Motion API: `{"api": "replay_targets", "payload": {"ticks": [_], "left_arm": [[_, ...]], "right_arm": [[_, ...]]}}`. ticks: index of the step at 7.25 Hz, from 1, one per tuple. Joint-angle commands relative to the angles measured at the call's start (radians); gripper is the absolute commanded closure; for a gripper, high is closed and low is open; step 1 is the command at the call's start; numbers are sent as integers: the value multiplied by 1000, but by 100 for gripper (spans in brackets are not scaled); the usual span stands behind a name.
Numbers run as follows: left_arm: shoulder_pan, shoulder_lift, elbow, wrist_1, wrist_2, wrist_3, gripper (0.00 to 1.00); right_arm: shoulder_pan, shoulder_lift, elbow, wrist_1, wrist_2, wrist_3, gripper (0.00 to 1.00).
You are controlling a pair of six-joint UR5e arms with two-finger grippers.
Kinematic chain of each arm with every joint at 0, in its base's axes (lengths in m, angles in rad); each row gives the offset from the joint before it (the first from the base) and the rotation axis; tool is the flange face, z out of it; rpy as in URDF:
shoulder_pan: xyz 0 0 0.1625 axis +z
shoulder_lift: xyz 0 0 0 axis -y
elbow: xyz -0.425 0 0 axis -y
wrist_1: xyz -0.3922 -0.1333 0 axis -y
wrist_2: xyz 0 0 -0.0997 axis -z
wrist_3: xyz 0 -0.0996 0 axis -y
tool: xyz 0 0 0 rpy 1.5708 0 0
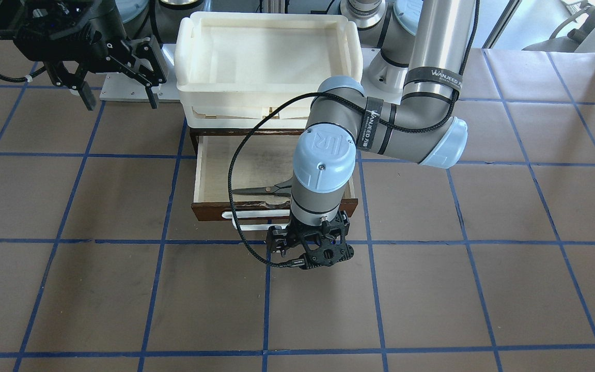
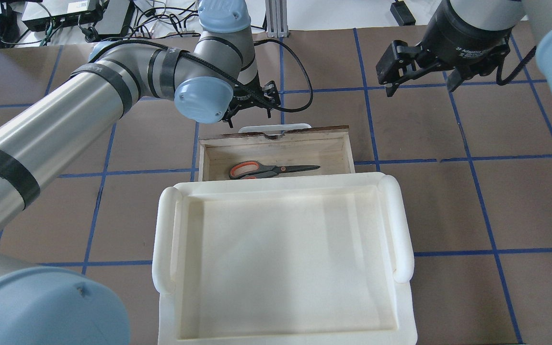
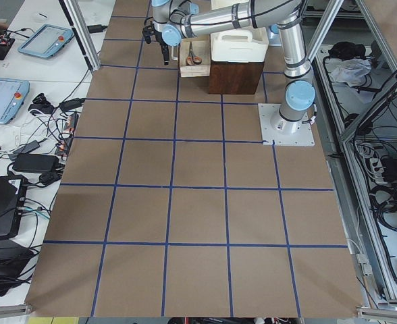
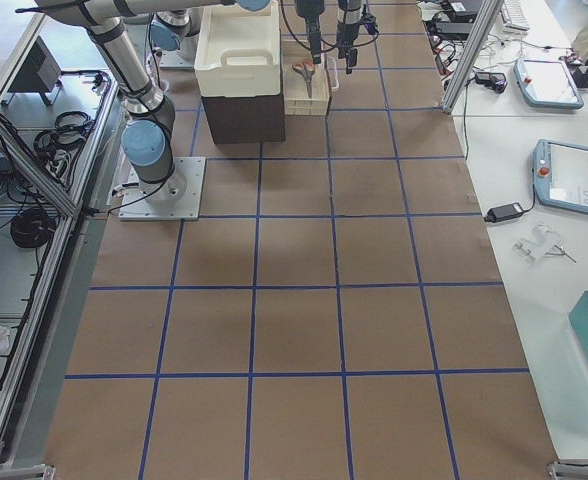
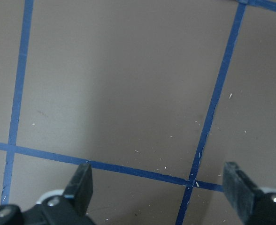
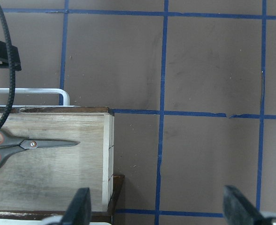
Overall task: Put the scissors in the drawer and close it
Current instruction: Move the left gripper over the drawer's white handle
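The scissors [image 2: 271, 169], dark blades and orange-lined loops, lie flat inside the open drawer [image 2: 276, 140]; they also show in the front view [image 1: 260, 190] and the right wrist view [image 6: 32, 144]. The drawer's dark front [image 1: 215, 211] carries a white bar handle [image 2: 276, 127]. My left gripper [image 2: 249, 115] is open and empty, hanging over the table just beyond the handle; its wrist view shows only bare table between the fingers [image 5: 84, 185]. My right gripper [image 2: 419, 86] is open and empty, raised off to the drawer's right side.
A cream-white plastic tray [image 2: 400, 225] sits on top of the cabinet, above the drawer. The left arm's wrist [image 1: 323, 155] and its black cable [image 1: 233, 170] hang over the drawer. The brown table has a blue tape grid. Tablets [image 3: 46, 42] lie on a side table.
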Motion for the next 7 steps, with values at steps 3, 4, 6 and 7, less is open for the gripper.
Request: {"api": "replay_targets", "payload": {"ticks": [3,4,6,7], "left_arm": [[-1,1,1,-73,-18,-15,0],[-1,1,10,-89,-21,-15,0],[-1,6,38,-152,-23,-15,0],[-1,6,38,-166,-24,-15,0]], "right_arm": [[0,1,0,2,-2,-6,0],[0,2,0,0,-3,-6,0],[0,2,0,2,-3,-5,0],[0,2,0,2,-3,-5,0]]}}
